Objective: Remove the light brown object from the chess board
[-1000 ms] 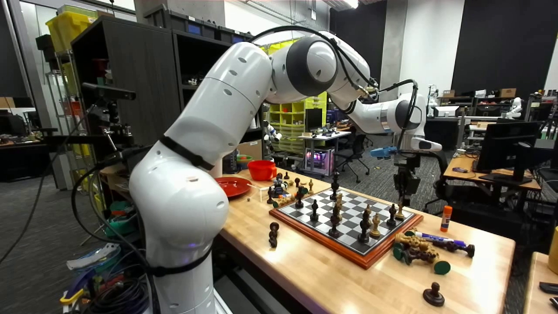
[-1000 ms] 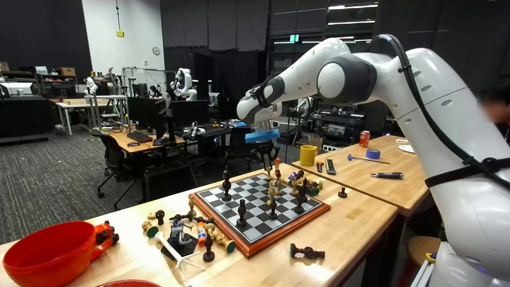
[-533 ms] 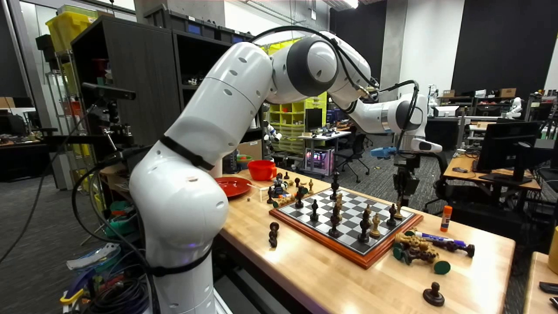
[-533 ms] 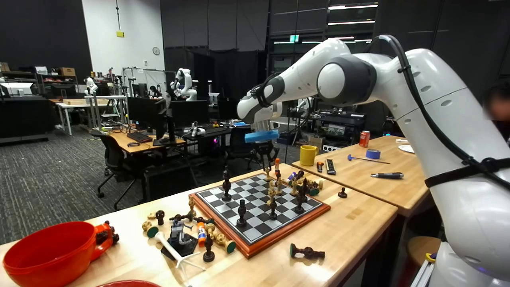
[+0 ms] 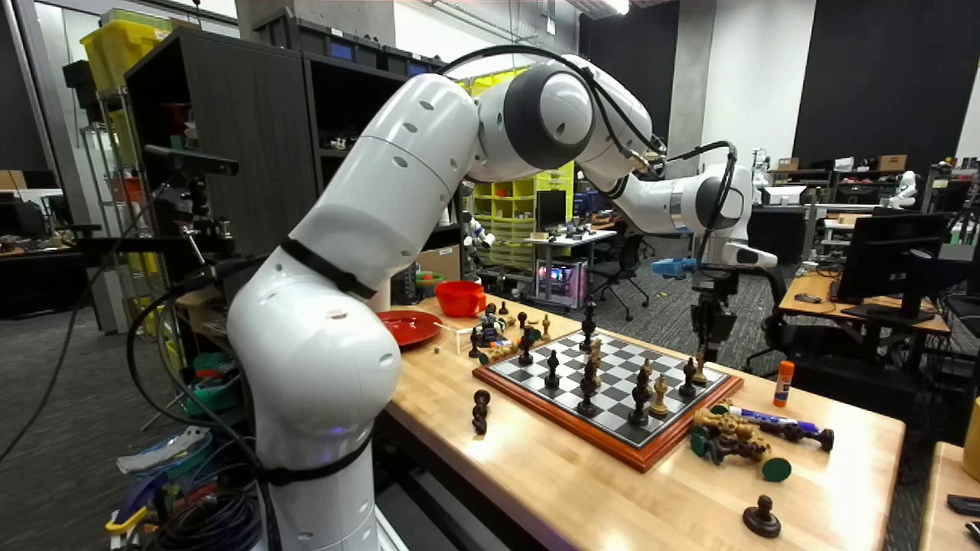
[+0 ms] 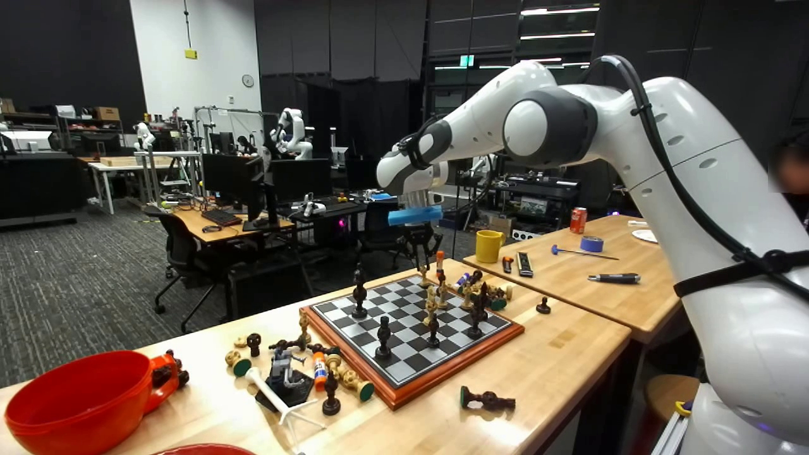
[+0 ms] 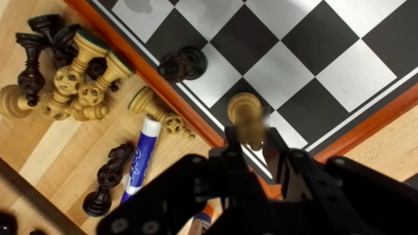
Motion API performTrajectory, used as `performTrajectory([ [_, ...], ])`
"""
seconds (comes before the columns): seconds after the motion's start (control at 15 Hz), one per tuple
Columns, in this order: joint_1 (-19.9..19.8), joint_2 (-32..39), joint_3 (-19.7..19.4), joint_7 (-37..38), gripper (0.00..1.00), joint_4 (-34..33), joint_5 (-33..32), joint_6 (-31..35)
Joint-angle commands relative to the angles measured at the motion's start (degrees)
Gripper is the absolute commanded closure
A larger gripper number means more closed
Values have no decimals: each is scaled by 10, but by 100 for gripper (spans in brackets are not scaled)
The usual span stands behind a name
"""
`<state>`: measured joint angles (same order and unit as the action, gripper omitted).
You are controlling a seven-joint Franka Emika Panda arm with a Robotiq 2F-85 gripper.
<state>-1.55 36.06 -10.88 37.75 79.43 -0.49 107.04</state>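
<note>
The chess board (image 5: 574, 425) lies on the wooden table; it also shows in an exterior view (image 6: 455, 370) and in the wrist view (image 7: 365, 130). A light brown chess piece (image 7: 242, 101) is at a dark square near the board's far corner, partly blurred; both exterior views show it small (image 5: 700, 370) (image 6: 424, 277). My gripper (image 7: 249, 130) points down, its fingers on both sides of the piece's upper part, apparently shut on it; it also shows in both exterior views (image 5: 710, 353) (image 6: 422, 264). The piece's base looks at board height; I cannot tell whether it touches.
A dark piece (image 7: 183, 65) stands near the held piece. Other dark and light brown pieces (image 5: 658, 398) stand on the board. Fallen pieces (image 5: 731, 436), a purple marker (image 7: 140, 160) and a glue stick (image 5: 784, 383) are beside it. A red cup (image 6: 82, 398) stands at the other end.
The light brown piece has shifted slightly together with my fingertips since one second ago. The arm has hardly moved in the last half second. The other pieces have not moved.
</note>
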Motion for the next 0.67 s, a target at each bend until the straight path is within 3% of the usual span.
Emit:
performTrajectory([
  [0.0,-7,2,5,-4,94,-7,2,4],
  [0.6,-6,6,3,-9,94,-11,-6,6],
])
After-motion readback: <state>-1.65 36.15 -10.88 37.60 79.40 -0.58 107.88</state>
